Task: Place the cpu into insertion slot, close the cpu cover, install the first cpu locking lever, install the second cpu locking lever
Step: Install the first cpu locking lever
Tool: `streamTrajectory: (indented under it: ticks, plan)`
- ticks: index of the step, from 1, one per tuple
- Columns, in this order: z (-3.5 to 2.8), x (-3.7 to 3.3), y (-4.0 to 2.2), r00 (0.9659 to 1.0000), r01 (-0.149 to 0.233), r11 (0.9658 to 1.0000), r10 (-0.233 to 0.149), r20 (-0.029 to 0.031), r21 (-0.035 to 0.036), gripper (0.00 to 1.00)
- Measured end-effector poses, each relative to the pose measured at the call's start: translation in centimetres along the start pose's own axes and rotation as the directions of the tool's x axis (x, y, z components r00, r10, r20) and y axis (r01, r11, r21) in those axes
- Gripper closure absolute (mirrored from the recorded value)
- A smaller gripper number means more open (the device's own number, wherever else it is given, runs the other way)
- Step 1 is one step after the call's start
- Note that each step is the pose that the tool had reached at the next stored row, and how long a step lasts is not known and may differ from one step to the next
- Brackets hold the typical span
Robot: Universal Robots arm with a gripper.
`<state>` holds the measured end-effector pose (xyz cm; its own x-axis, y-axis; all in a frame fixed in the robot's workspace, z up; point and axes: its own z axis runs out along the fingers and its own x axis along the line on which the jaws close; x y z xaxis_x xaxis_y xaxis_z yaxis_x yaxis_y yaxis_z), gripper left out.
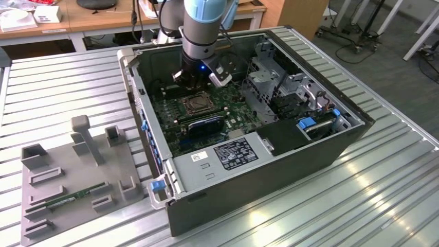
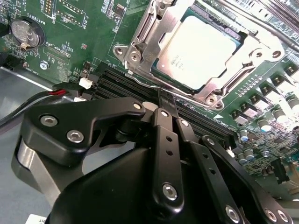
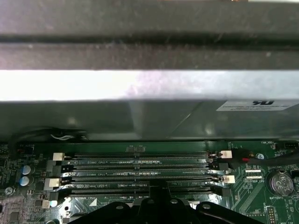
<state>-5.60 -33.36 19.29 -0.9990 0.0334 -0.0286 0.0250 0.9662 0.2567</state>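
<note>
The cpu [image 2: 201, 49] lies flat in the insertion slot [image 1: 195, 105], its pale metal face up. The silver cpu cover [image 2: 140, 39] lies down around it, framing the chip on the green board. My gripper [image 2: 167, 99] is inside the open computer case [image 1: 357, 128], low over the board just beside the socket's edge, by the memory slots. Its two black fingers [image 2: 163, 140] are pressed together with nothing visible between them. In the exterior view the gripper [image 1: 186, 80] hangs just behind the socket. The fingertips [image 3: 156, 196] show at the edge of the first wrist view.
Black memory slots [image 3: 140, 168] run between the socket and the grey case wall [image 3: 140, 84]. A coin battery [image 2: 25, 32] and a red-black cable [image 2: 56, 92] lie close by. A metal drive cage [image 1: 268, 77] stands at the exterior view's right. A grey fixture tray [image 1: 69, 170] sits outside the case.
</note>
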Motion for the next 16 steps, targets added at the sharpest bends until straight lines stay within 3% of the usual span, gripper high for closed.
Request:
streamTrajectory:
  ticks: [16]
  plan:
    - [0.14,-0.01,-0.08,1.0000,0.000,1.0000,0.000,-0.0001,0.0003,0.89]
